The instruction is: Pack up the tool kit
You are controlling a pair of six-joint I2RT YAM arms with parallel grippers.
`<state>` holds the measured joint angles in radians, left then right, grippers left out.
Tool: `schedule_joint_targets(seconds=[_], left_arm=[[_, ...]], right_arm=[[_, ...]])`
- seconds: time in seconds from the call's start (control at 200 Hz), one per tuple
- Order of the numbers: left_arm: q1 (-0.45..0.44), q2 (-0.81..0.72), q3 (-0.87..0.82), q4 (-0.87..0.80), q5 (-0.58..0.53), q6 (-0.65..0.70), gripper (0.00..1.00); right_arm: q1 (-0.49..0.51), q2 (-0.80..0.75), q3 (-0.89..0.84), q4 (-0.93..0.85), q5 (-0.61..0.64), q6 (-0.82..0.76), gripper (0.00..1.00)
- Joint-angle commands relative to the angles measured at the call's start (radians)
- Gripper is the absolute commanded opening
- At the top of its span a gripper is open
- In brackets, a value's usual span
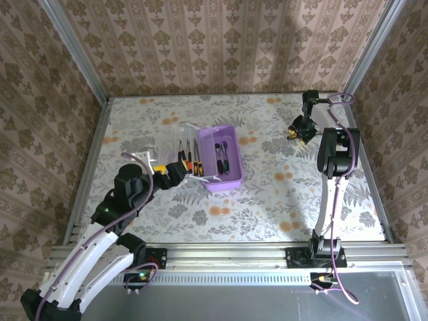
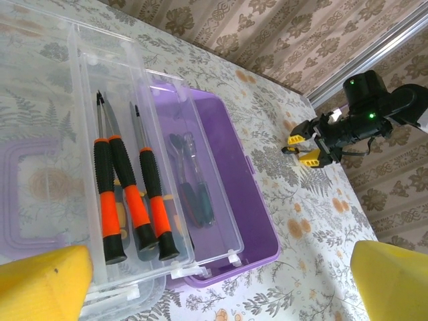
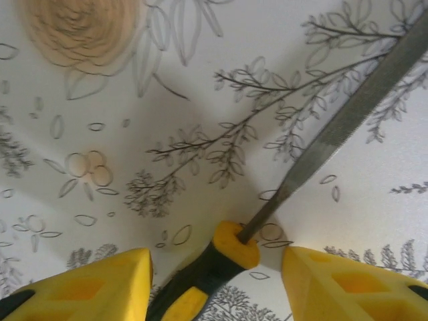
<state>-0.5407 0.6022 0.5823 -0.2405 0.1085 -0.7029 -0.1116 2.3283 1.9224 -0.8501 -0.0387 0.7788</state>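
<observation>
1. Table: a leaf-patterned surface that carries everything below.
2. Purple box: the kit's case. It stands open, left of the table's middle, with two dark-handled tools lying in its bottom.
3. Clear tray: lies partly over the box's left side. I cannot tell whether it is properly seated.
4. Left hand: fingers spread wide and holding nothing. It hovers just at the tray's near end.
5. Right hand: at the far right of the table, well apart from the box and pointing down. Its fingers are partly spread, one on either side of the file's handle. A gap shows beside the handle, so they have not closed on it.
6. Screwdrivers: three with orange-and-black handles, side by side in the tray, tips pointing away from the left hand.
7. File: the piece not yet packed. It lies flat on the table under the right hand. Its black-and-yellow handle sits between the fingers, and its blade runs out beyond them.
8. Step in hand, as judged: grasping the file.
9. Next move, as judged:
   - The right hand needs to close squarely on the handle and lift the file clear.
   - It then has to carry it across to the box and lay it lengthwise.
   - It should keep clear of the left hand waiting by the tray.
</observation>
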Motion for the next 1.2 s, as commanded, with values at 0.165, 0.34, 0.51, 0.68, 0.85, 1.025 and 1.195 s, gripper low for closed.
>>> schedule_joint_targets(seconds=[0.165, 0.34, 0.51, 0.68, 0.85, 1.025, 1.195], left_arm=[[0.007, -0.028, -0.024, -0.021, -0.016, -0.017, 1.0], [0.007, -0.03, -0.008, -0.041, -0.015, -0.022, 1.0], [0.007, -0.035, -0.008, -0.055, -0.02, -0.054, 1.0], [0.007, -0.041, 0.026, -0.115, -0.041, -0.069, 1.0], [0.039, -0.04, 0.109, -0.303, -0.125, -0.01, 1.0], [0.215, -0.063, 0.093, -0.364, -0.062, -0.016, 1.0], [0.354, -0.043, 0.079, -0.378, -0.007, -0.016, 1.0]], right_arm=[[-0.008, -0.053, -0.083, -0.001, -0.042, -0.01, 0.39], [-0.011, -0.139, -0.218, 0.072, -0.077, -0.02, 0.29], [-0.01, -0.232, -0.381, 0.137, -0.098, -0.053, 0.25], [0.004, -0.356, -0.539, 0.214, -0.147, -0.105, 0.23], [0.041, -0.483, -0.646, 0.262, -0.164, -0.136, 0.22], [0.128, -0.581, -0.688, 0.259, -0.159, -0.163, 0.21], [0.276, -0.653, -0.654, 0.228, -0.127, -0.182, 0.21]])
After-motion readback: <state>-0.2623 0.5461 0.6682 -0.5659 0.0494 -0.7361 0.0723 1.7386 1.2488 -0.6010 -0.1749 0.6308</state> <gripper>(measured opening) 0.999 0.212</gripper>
